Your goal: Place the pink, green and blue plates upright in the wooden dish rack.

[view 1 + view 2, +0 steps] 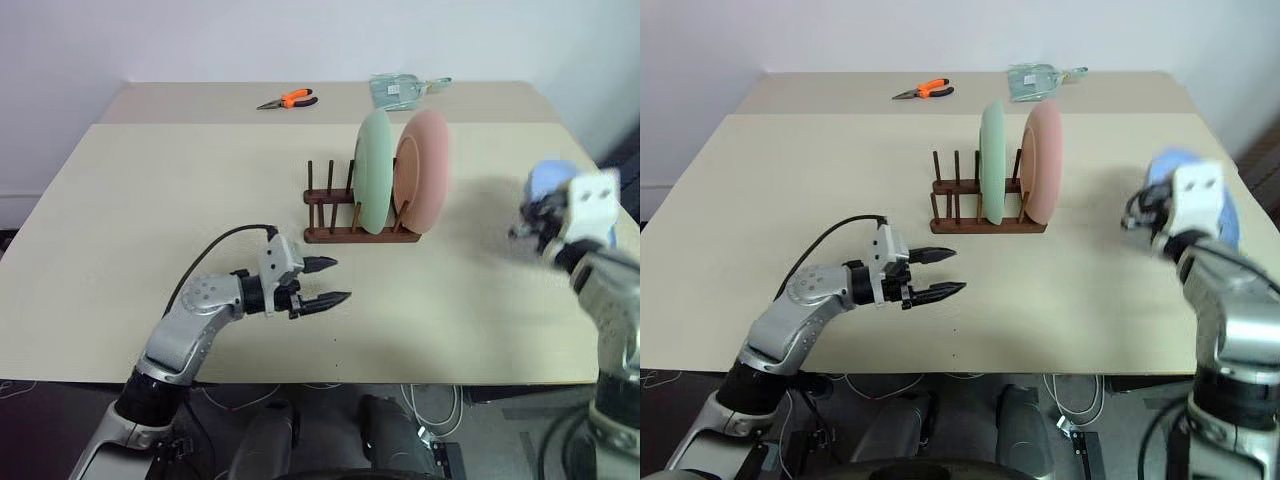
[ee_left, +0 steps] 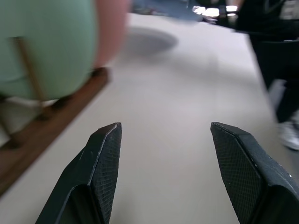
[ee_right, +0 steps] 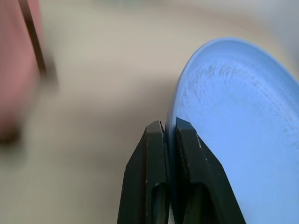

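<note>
My right claw [image 3: 169, 130] is clamped on the rim of the blue plate [image 3: 238, 135], fingers pinched nearly together w/ the plate edge between them, plate lifted off the table [image 1: 150, 200] and held at my right side. My left claw [image 1: 335, 281] is spread wide w/ nothing in it, hovering low over the table, pointing across toward my right.

Wooden dish rack [image 1: 340, 215] sits left of my right claw and just beyond my left claw, a bit to its right. In the rack the green plate [image 1: 375, 170] and pink plate [image 1: 425, 168] stand upright on edge side by side, pink one nearer my right claw, green next to it. Rack pegs [image 1: 330, 180] on the side away from my right claw are bare. In the left wrist view the rack's rail [image 2: 56, 116] and the green plate's lower edge are close off one finger [image 2: 100, 163].

Farther off, at the table's far edge beyond the rack: orange-handled pliers [image 1: 288, 99], and a clear plastic bag [image 1: 400, 90] w/ sth. in it, can't tell what. Both well apart from either claw.
</note>
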